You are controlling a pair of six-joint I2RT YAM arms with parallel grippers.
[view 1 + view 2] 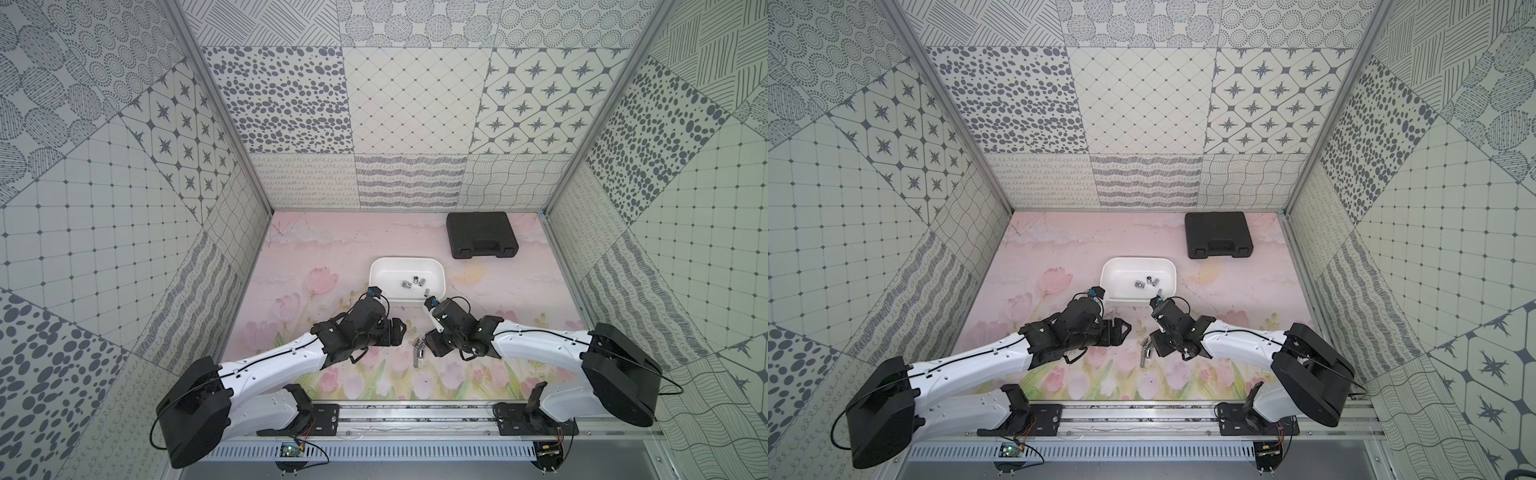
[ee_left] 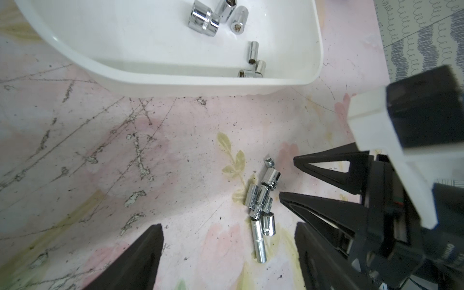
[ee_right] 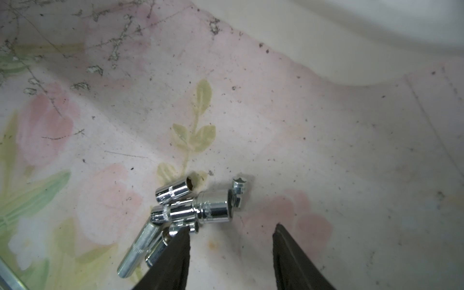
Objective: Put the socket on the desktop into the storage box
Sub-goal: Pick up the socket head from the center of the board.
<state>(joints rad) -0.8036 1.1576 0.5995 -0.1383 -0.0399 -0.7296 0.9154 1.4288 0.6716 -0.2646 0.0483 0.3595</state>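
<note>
Several chrome sockets lie in a small pile on the flowered desktop, between my two grippers. The white storage box stands just beyond them, with several sockets inside. My left gripper is open, low over the desktop, with nothing between its fingers. My right gripper is open too. One of its fingers is just short of the edge of the pile; nothing is between its fingers.
A black moulded case lies shut at the back right. The box's near wall is a short way beyond the pile. The two grippers point at each other, close together. Patterned walls close in three sides.
</note>
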